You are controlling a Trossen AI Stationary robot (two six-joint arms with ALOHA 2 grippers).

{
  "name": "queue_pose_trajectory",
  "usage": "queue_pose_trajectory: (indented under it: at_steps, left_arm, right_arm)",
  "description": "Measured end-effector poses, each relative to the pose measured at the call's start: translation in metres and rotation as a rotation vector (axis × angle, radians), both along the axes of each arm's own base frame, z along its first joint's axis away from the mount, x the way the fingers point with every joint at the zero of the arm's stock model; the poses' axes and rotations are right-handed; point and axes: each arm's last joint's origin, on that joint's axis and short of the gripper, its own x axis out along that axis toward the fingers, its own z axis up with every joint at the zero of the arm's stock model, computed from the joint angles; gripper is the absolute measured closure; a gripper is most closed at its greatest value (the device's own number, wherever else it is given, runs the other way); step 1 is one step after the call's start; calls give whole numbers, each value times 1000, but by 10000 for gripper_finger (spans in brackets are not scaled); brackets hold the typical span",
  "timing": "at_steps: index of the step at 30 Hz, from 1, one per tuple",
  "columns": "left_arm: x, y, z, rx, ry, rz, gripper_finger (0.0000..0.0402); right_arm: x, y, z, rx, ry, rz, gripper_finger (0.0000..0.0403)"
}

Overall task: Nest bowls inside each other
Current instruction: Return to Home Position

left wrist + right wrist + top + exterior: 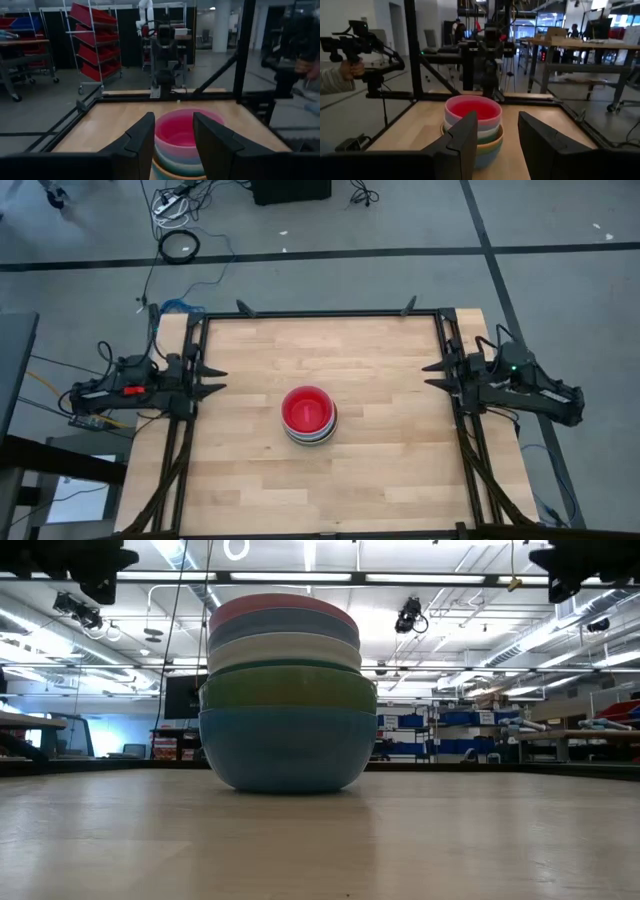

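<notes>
The bowls stand nested in one stack [309, 415] near the middle of the wooden table [380, 470]. The red bowl [306, 408] sits innermost on top. In the low view the stack [288, 690] rests by the base of its blue bottom bowl [285, 750], with green, white, pale blue and pink rims above. My left gripper [222, 380] hovers open at the table's left edge, pointing level at the stack [182, 135]. My right gripper [430, 375] hovers open at the right edge, also facing the stack [472, 125]. Neither touches a bowl.
A black frame [320, 313] runs around the tabletop. Beyond the table a person's hand [345, 70] holds a camera rig. Cables [180, 245] lie on the floor past the far edge. Bare wood lies on all sides of the stack.
</notes>
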Motion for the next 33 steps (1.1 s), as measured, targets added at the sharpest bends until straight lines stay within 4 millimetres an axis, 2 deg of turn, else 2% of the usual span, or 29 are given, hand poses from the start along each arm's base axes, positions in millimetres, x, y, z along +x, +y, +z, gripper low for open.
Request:
queue_pose_trajectory:
  at_steps: [13,21,27,33]
  left_arm:
    - [33,0,-61,50,20,-10,259]
    - [43,-1,-93,85,23,-9,259]
    - [44,0,-93,116,26,-1,259]
    - [44,0,-93,117,27,5,259]
  right_arm:
    - [30,-6,-60,42,4,33,270]
    - [33,-7,-75,-4,45,18,270]
    - [37,-8,-89,-1,61,11,270]
    - [38,-8,-90,-22,28,6,270]
